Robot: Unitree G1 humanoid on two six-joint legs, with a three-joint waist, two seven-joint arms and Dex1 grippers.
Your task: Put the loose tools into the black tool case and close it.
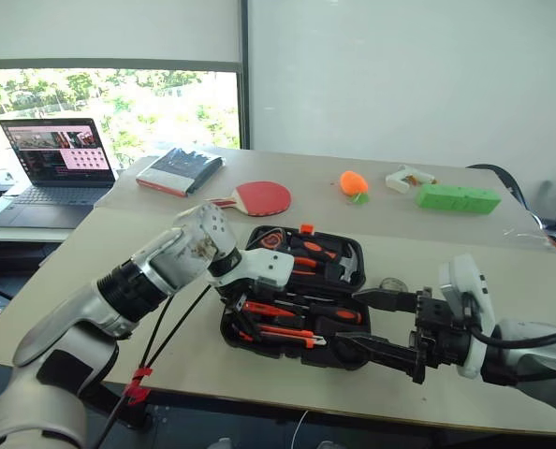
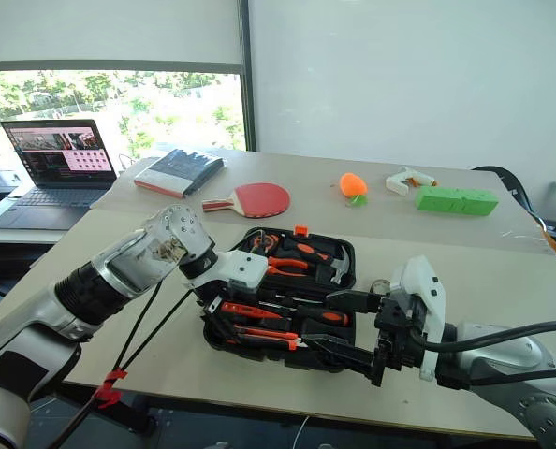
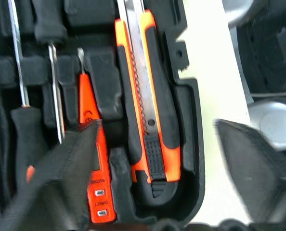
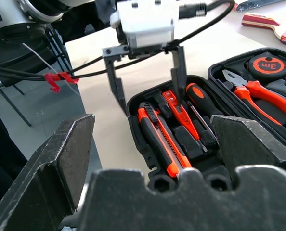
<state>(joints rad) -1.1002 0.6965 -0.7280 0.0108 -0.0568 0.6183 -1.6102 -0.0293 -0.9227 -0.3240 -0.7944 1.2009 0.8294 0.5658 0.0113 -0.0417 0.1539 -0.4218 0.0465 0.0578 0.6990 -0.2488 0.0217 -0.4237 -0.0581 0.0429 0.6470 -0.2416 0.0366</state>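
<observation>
Right end effector [image 1: 381,325]: our fingers spread wide, empty, level at the case's near right | left end effector [image 4: 145,79]: fingers parted, empty, over the utility knife [image 3: 145,103] and slim orange screwdriver [image 3: 95,159] seated in recesses | black tool case [image 1: 348,243]: open on the surface [image 1: 418,234].

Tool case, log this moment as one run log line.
black tool case: open on table | utility knife: seated in its recess | left gripper: jaws open above the case's near half, empty | right gripper: jaws open, empty

Open tool case [image 1: 348,251] on table [image 1: 503,281], utility knife [image 4: 158,136] and screwdrivers [image 4: 201,100] in its near half
</observation>
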